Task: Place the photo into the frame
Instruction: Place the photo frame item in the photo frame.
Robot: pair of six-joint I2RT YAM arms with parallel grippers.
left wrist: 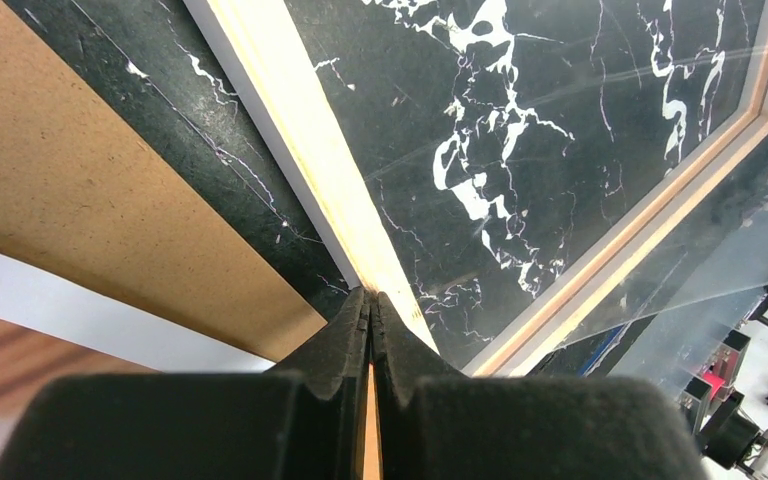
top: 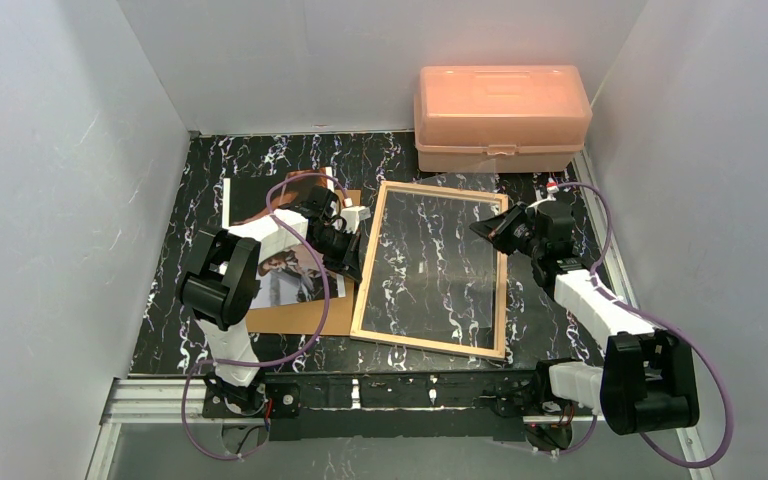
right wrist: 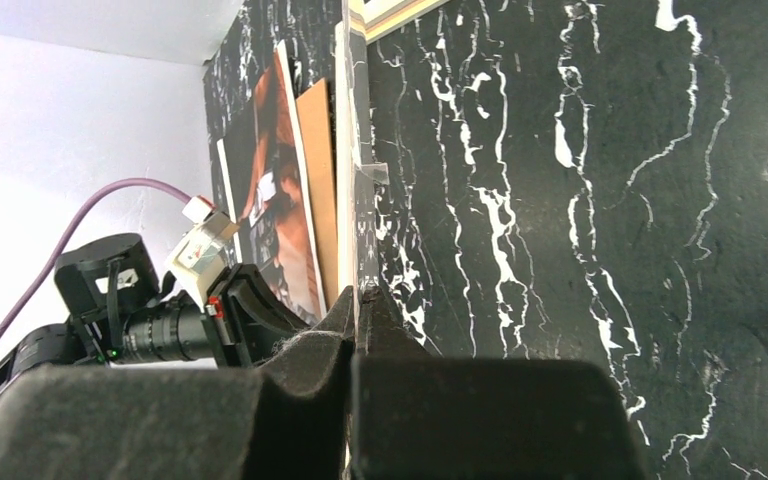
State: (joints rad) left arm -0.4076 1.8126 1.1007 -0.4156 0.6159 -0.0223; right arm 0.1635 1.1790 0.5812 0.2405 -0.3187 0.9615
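Wood side up, the frame [top: 430,342] is touched by the closed left gripper [left wrist: 372,300] and the pane [top: 430,260] pinched by the closed right gripper [right wrist: 357,295]; probably the pane is being seated, after which the photo [top: 285,280], lying on the board [top: 310,315] beside it, must be fetched.

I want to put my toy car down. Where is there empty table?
Bare marble table lies along the back wall, left of the orange box, beyond the frame and photo. A thin strip runs before the frame. The middle is crowded: left gripper touching the frame, right gripper pinching the clear pane.
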